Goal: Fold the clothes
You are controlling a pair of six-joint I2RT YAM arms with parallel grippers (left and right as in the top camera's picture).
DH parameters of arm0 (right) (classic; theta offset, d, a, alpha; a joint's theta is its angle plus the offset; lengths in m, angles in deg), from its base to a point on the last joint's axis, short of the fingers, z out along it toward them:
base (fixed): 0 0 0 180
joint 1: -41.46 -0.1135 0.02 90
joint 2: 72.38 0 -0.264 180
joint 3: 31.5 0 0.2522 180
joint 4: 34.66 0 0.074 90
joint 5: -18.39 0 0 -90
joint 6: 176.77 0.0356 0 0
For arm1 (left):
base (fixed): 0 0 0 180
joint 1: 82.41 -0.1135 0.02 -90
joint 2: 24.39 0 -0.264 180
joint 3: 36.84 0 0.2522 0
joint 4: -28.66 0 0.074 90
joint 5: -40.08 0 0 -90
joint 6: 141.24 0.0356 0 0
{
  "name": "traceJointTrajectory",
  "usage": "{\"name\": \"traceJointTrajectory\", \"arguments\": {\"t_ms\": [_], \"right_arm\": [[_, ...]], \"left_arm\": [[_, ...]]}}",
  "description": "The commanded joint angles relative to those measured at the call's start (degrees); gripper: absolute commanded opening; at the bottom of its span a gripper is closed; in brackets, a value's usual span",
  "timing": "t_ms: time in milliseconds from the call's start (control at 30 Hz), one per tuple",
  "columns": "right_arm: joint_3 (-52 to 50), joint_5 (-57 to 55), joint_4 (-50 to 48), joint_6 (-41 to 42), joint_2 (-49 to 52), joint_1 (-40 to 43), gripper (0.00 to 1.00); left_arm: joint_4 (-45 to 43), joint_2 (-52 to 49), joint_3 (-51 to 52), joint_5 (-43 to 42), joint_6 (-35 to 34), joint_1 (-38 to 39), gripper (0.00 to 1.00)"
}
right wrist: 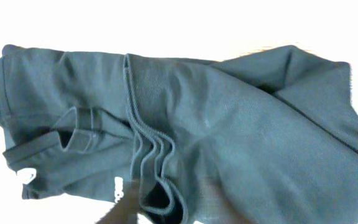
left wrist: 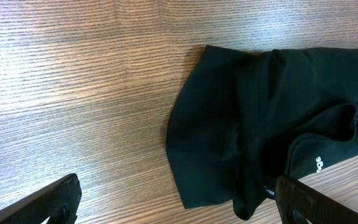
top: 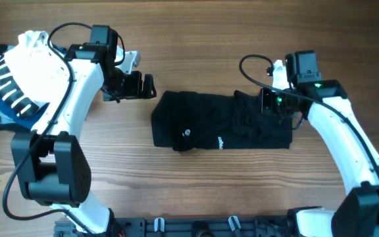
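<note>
Left end effector [top: 135, 85] hangs with its jaws spread wide above the bare wooden desk [top: 176, 191], just off the upper-left corner of the black T-shirt [top: 222, 122] and touching nothing. Seen from the left wrist camera, its two dark fingers [left wrist: 55, 199] frame the bottom corners of the view, and the shirt's rounded, folded end lies flat on the wood grain beyond them. The T-shirt lies at the middle of the desk, folded into a long band running left to right, with small white logo lettering [top: 220, 141] showing near its lower edge. Right end effector [top: 273, 104] sits over the upper edge of the band's right end, where the cloth is rumpled; whether its jaws are wide or narrow cannot be told. The right wrist camera is filled with stacked hems and creased layers of the shirt against a washed-out background. A navy white-striped garment [top: 5, 85] lies at the desk's far left edge, beside the left arm.
</note>
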Motion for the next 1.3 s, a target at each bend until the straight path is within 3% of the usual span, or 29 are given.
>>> {"name": "traceJointTrajectory", "arguments": {"t_ms": [0, 267, 400, 700, 967, 1267], "right_arm": [[0.17, -5.01, 0.35, 2.99, 0.07, 0.0, 0.04], [-7.06, 0.66, -5.29, 4.59, 9.46, -2.6, 0.04], [-8.07, 15.65, -9.07, -7.82, 12.09, -6.69, 0.04], [-3.82, -2.36, -4.57, -0.42, 7.41, -8.44, 0.04], [-2.1, -3.23, -6.34, 4.85, -3.39, -5.42, 0.04], [-6.75, -1.05, -11.82, 5.66, 5.51, -5.7, 0.04]], "left_arm": [[0.07, 1.03, -0.87, -1.64, 0.26, -0.22, 1.0], [0.13, 1.03, -0.87, -1.64, 0.26, -0.22, 0.92], [0.0, 1.03, -0.87, -1.66, 0.24, -0.22, 0.92], [3.65, 0.94, -0.46, -4.24, 0.07, 0.15, 0.96], [-0.55, 0.79, 4.57, -6.16, 0.04, 4.7, 0.97], [-7.3, 0.61, 9.57, -6.1, -0.13, 9.51, 0.98]]}}
